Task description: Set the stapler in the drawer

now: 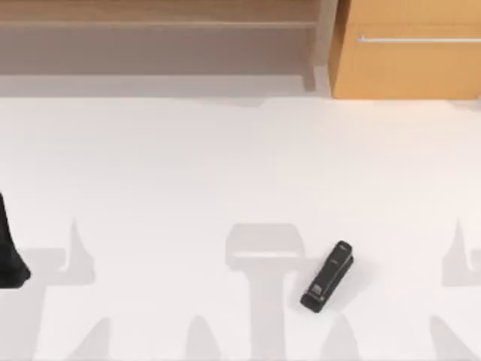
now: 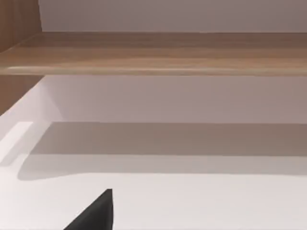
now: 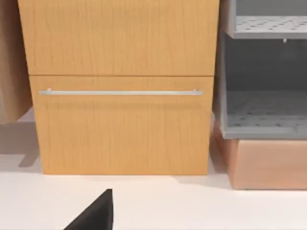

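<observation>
The small black stapler lies on the white table near the front, right of centre, with its rounded end pointing to the back right. The orange-tan drawer stands at the back right, its silver bar handle across the front. In the right wrist view the drawer is pushed in, its front in line with the panel above it, and its handle faces the camera. My left gripper is parked at the table's left edge, far from the stapler. A black part of my right gripper shows in front of the drawer.
A duller brown shelf unit runs along the back left, and the left wrist view looks at its shelf. Beside the drawer cabinet a grey perforated rack sits on a tan box.
</observation>
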